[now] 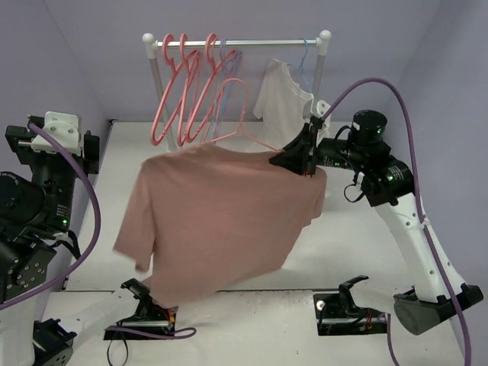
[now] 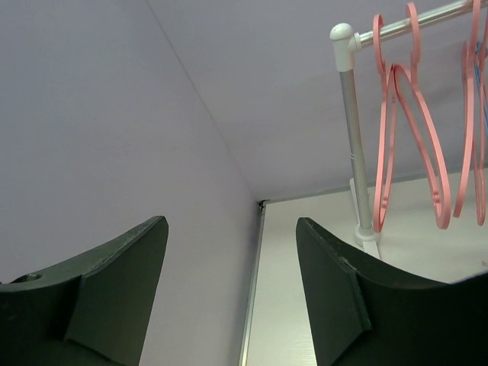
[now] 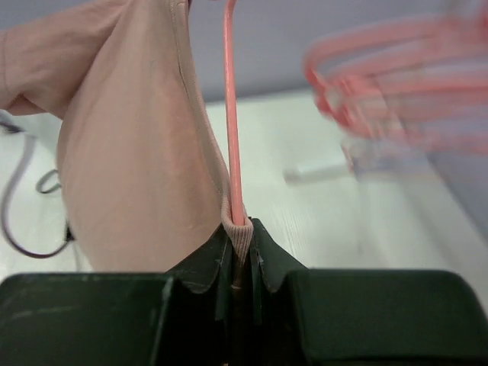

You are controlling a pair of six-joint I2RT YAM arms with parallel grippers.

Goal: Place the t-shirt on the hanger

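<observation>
Right jaws squeeze the hanger [image 3: 232,114] and t-shirt [image 1: 221,221], which hangs toward 8 o'clock; left jaws are wide open, empty.

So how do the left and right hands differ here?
The left hand is open; the right hand is shut. The left hand holds nothing; the right hand clamps the hanger and the collar of the t-shirt. Both are dark two-finger hands.
</observation>
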